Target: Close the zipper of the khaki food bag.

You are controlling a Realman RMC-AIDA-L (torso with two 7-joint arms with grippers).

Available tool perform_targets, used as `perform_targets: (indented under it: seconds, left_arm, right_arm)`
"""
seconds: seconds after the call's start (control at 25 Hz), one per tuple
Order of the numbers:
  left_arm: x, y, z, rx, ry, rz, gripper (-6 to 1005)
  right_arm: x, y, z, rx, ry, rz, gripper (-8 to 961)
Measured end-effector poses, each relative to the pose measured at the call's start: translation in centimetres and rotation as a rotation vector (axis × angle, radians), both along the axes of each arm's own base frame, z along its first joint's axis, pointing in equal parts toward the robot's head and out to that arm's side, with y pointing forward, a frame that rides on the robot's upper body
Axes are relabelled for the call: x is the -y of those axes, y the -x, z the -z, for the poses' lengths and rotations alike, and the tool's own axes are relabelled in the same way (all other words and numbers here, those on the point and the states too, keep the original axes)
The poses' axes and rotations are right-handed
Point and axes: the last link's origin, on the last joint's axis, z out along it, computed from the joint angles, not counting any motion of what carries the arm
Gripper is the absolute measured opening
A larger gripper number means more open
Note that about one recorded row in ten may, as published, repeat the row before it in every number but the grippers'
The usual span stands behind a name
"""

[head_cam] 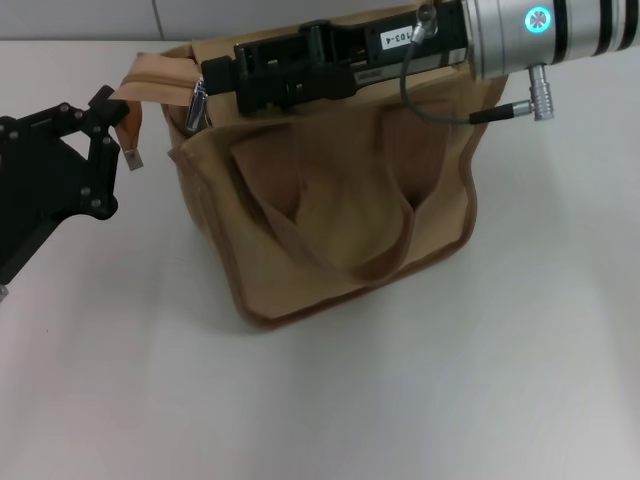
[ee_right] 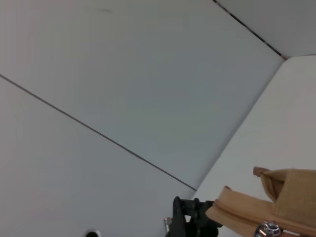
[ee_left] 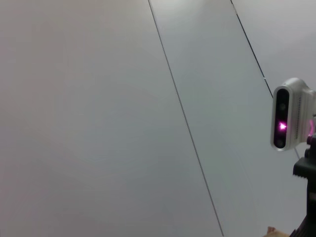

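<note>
The khaki food bag stands on the white table, one handle hanging down the front. My right gripper lies across the bag's top and reaches its left end, open beside the zipper's silver pull tab. The arm hides most of the zip line. The zipper's khaki end strip sticks out past the bag's left corner. My left gripper is shut on that strip. In the right wrist view the strip, the silver pull and the left gripper show.
The white table spreads in front of and beside the bag. A grey panelled wall stands behind. The left wrist view shows the right arm's wrist camera. A grey cable loops off the right arm over the bag.
</note>
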Motion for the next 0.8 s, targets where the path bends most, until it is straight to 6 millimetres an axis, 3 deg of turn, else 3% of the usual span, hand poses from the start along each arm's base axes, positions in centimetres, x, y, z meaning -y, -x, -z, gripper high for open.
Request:
perform_targets:
  seconds: [0.8]
  left_arm:
    - [-0.4, -2.8, 0.4, 0.069, 0.022, 0.136, -1]
  right_arm:
    - [0.1, 0.2, 1.3, 0.013, -0.003, 0.014, 758]
